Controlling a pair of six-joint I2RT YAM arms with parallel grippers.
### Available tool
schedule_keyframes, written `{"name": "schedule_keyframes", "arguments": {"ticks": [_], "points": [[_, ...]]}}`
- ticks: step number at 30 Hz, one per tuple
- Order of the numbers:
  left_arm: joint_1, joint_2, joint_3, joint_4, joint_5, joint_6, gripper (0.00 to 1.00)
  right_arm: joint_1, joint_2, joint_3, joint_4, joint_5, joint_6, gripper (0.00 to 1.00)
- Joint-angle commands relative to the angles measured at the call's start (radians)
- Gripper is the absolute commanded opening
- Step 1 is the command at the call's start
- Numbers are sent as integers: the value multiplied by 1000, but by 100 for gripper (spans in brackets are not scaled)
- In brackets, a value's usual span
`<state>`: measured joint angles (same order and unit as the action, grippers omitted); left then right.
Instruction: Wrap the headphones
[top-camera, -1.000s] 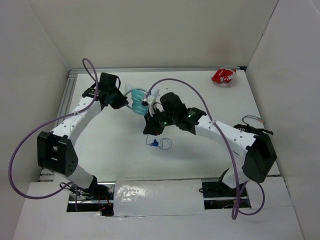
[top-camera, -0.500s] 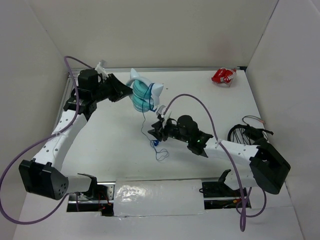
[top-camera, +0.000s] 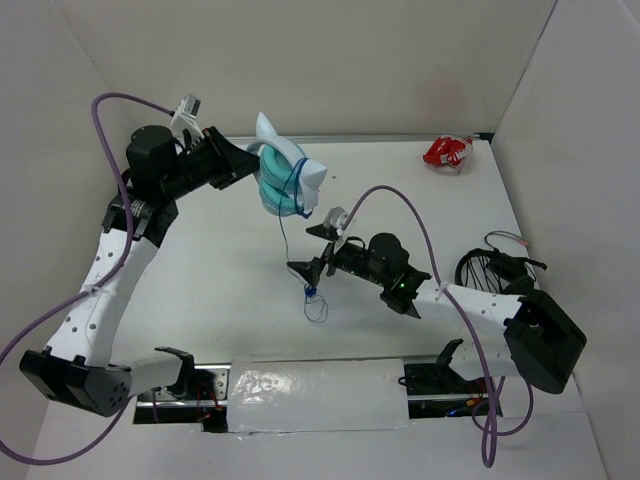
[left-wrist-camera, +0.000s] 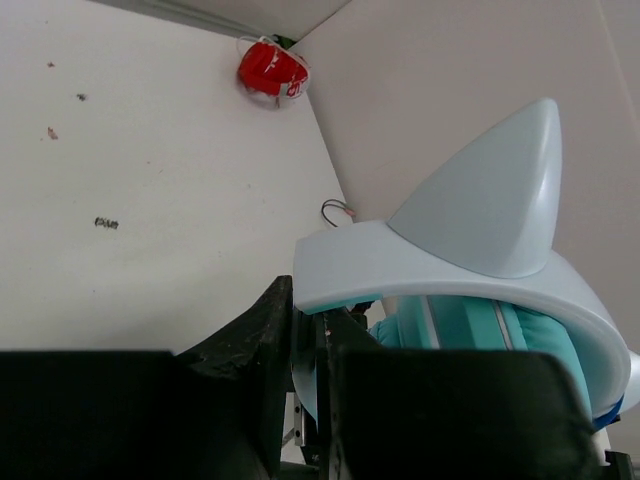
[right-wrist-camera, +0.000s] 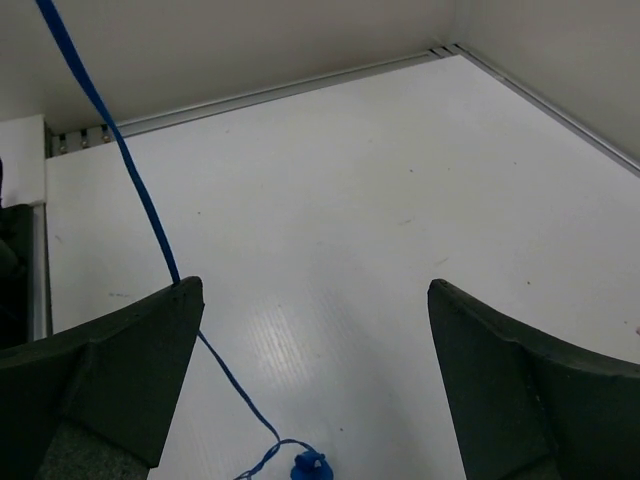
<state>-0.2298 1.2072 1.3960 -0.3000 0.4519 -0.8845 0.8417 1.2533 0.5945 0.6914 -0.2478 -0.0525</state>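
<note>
The headphones (top-camera: 283, 180), with teal ear cups and a white headband with pointed ears, hang in the air at the back left. My left gripper (top-camera: 243, 165) is shut on the headband (left-wrist-camera: 440, 262), which sits pinched between the jaws of the left gripper (left-wrist-camera: 310, 322). The dark-blue cord (top-camera: 282, 232) drops from the cups to its plug (top-camera: 312, 292) and a small loop on the table. My right gripper (top-camera: 312, 250) stands wide open well above the table. The cord (right-wrist-camera: 130, 170) runs past the left fingertip of the right gripper (right-wrist-camera: 312, 288), and the plug (right-wrist-camera: 310, 466) lies below with nothing held.
A small red and white object (top-camera: 447, 152) lies at the back right corner, also seen in the left wrist view (left-wrist-camera: 272, 70). Black cables (top-camera: 495, 262) sit by the right arm. White walls close in the table on three sides. A taped clear sheet (top-camera: 315, 390) covers the near edge.
My left arm has raised the headphones and turned them. My right gripper has opened wide, and the cord now hangs free.
</note>
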Motion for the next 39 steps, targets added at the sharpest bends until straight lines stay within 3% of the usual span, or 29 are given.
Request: {"name": "schedule_keyframes", "arguments": {"ticks": [1, 6, 7, 10, 13, 15, 17, 19, 21, 22, 24, 29, 39], "points": [[0, -20, 69, 71, 50, 7, 0, 5, 3, 24, 114, -76, 19, 100], [-2, -12, 107, 36, 24, 24, 0, 8, -52, -33, 121, 49, 49, 100], [-2, -11, 101, 36, 13, 30, 0, 10, -95, -42, 122, 194, 110, 100], [-2, -24, 68, 59, 13, 38, 0, 11, -230, -54, 28, 397, 192, 100], [-2, -37, 57, 73, -16, 33, 0, 5, -350, -94, 11, 404, 258, 100], [-2, -40, 55, 81, -31, 29, 0, -3, -376, -29, -112, 371, 359, 100], [-2, -29, 60, 85, -35, 18, 0, -18, -333, 99, -263, 226, 301, 100], [-2, -14, 73, 79, -39, 2, 0, -7, -255, 166, -331, 191, 247, 97], [-2, 14, 90, 50, -50, -1, 0, 43, -218, 124, -261, 245, 188, 98], [0, 18, 101, 42, -59, -8, 0, 62, -212, 85, -142, 269, 160, 100], [0, 34, 107, 32, -73, -19, 0, 86, -174, -19, -43, 252, 105, 100], [1, 40, 135, 30, -65, -5, 0, 85, -16, -82, 118, 206, 94, 100], [18, 46, 184, 32, 31, -13, 0, 86, 349, 25, 318, 88, 166, 97]]}}
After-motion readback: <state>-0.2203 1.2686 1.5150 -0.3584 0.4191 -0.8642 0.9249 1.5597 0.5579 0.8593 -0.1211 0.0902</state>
